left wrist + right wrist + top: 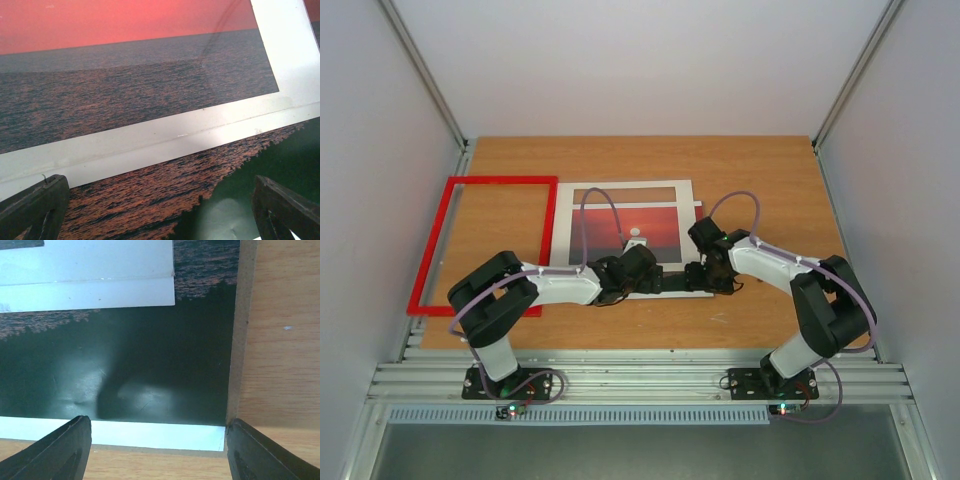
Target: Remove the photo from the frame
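Photo (642,232) centre of top view, flat under white mat (620,192), apart from frame (502,180) at left. Likely light, floppy, glossy-slick; pinch exposed lower-right corner. Left gripper (160,200) and right gripper (157,445) both spread, empty.

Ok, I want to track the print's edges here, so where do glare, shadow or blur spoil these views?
Right wrist: a pale sheen with a dark shadowy patch on the dark bottom band of the photo; the fingertips are fairly sharp. Left wrist: the white mat glares bright, and a faint curved streak crosses the sea. Top view: even light, the frame sharp.
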Robot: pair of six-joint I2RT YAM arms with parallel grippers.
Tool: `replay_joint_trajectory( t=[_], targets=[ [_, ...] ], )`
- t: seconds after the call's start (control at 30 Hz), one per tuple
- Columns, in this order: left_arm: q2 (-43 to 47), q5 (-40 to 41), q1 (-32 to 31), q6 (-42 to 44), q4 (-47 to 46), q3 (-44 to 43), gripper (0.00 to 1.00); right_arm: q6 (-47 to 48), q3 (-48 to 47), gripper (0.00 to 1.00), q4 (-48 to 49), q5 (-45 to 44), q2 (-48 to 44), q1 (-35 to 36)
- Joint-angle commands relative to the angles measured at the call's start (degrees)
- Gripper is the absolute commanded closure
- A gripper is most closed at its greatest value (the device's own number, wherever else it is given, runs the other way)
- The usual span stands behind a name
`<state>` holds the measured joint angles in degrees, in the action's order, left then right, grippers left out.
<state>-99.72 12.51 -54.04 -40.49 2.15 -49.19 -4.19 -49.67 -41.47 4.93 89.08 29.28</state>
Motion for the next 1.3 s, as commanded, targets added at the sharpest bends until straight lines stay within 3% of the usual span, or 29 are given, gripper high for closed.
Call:
replay_joint_trajectory(
  t=[0.0,0.3,0.67,1.0,1.27],
  targets=[
    [-2.65,-2.83,-0.62,-1.79,3.34,0.94,0.01,-0.12,0.35,0.25,0.78,-0.72,1.41,0.52],
    [-2.49,-2.84,-0.63,-1.79,3.32,0.94,0.01,-0.06,0.63,0.25,1.15,-1.04,2.33,0.69],
    [-2.6,-3.09,-0.86,-1.96,3.26,0.99,0.01,-1.61,3.36,0.27,6.32,5.34,-0.65,0.04],
    [-2.44,-3.02,-0.89,-2.05,3.11,1.03,0.01,-2.72,9.0,0.31,11.63,15.45,-11.17,-6.85],
    [-1.97,-2.85,-0.89,-2.05,3.44,0.89,0.0,-4.48,13.87,0.34,18.54,25.33,-12.03,-12.82]
  ],
)
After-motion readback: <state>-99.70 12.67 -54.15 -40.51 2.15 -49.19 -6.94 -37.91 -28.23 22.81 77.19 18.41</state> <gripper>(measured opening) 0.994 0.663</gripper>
